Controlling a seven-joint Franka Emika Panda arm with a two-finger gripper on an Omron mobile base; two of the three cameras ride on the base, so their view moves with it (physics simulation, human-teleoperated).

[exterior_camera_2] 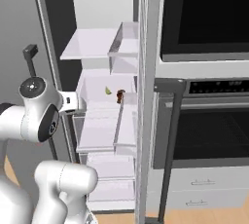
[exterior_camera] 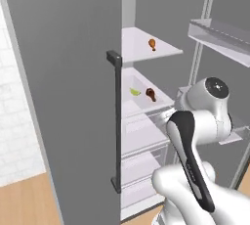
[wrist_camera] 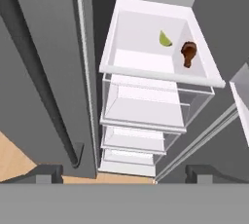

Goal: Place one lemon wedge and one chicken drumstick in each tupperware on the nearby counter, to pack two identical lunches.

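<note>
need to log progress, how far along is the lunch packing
Done: only the fridge door stands open. In hand: nothing; the open gripper faces the shelves. Left: everything. One drumstick lies on the upper shelf, another drumstick beside a lemon wedge below.

Rendered kitchen, open fridge [exterior_camera_2: 97, 121] with white shelves, built-in oven [exterior_camera_2: 204, 121], wooden floor [exterior_camera: 24, 202]

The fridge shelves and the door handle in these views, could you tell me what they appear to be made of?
The upper shelf looks like matte white plastic or frosted glass: flat, pale, no see-through. The drawers below the shelf with the lemon wedge and drumstick look like clear plastic: thin outlines, interiors visible. The door handle seems dark matte metal or plastic; the render leaves it open.
</note>
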